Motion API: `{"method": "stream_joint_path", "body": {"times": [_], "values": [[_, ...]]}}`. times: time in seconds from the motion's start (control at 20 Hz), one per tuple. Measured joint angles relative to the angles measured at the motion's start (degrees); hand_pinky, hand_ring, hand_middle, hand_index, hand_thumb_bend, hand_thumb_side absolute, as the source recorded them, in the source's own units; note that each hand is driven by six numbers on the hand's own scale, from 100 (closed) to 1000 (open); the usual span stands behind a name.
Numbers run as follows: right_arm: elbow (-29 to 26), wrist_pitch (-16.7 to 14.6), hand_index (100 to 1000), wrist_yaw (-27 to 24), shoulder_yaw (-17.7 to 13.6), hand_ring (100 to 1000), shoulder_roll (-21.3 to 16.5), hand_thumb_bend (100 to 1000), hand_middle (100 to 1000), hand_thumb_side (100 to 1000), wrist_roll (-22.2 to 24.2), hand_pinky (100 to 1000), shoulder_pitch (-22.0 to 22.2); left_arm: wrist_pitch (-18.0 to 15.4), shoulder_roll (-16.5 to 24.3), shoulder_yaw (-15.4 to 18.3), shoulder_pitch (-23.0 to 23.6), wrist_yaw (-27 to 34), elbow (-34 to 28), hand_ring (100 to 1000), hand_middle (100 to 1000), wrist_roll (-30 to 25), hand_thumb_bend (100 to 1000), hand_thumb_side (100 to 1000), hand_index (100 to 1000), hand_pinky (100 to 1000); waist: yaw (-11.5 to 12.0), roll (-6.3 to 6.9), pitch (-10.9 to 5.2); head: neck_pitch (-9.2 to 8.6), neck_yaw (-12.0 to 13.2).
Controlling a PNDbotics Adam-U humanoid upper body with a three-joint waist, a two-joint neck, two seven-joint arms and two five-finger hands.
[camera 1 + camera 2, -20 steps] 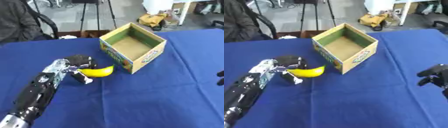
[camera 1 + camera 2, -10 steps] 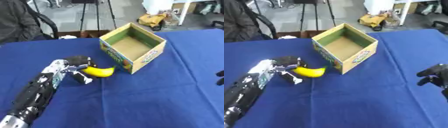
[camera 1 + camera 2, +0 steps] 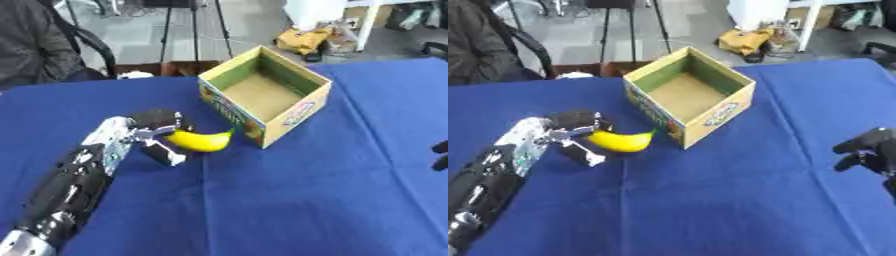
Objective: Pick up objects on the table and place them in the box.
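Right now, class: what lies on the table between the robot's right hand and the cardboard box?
Nothing: only bare blue tablecloth lies between the right hand and the box, clearest in the right eye view. The banana is on the box's other side.

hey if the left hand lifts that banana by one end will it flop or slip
Probably not flop: the banana looks whole and stiffly curved. Its smooth peel might slip, since the left hand holds only one end. It may swing tip-down beside the box.
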Motion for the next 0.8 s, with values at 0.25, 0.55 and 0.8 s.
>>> {"method": "stream_joint_path", "body": {"times": [0.25,0.55,0.8], "values": [[0.0,0.0,648,-0.1,0.0,656,0.0,100,547,605,0.0,527,0.0,0.2,0.8,0.3,-0.4,2.8,-1.4,497,497,-1.0,100,429,737,515,-0.2,-0.04,-0.14,0.00,0.0],[0.0,0.0,648,-0.2,0.0,655,0.0,100,546,602,0.0,527,0.0,0.8,1.5,0.5,-1.5,6.8,-3.0,494,492,-2.5,100,404,736,508,-0.9,-0.04,-0.30,-0.02,0.1],[0.0,0.0,648,-0.4,0.1,655,-0.2,100,547,603,0.2,527,-0.2,2.0,2.0,1.4,-3.4,10.3,-4.1,494,492,-3.6,100,388,737,508,-2.4,0.27,-0.31,-0.13,0.6]]}}
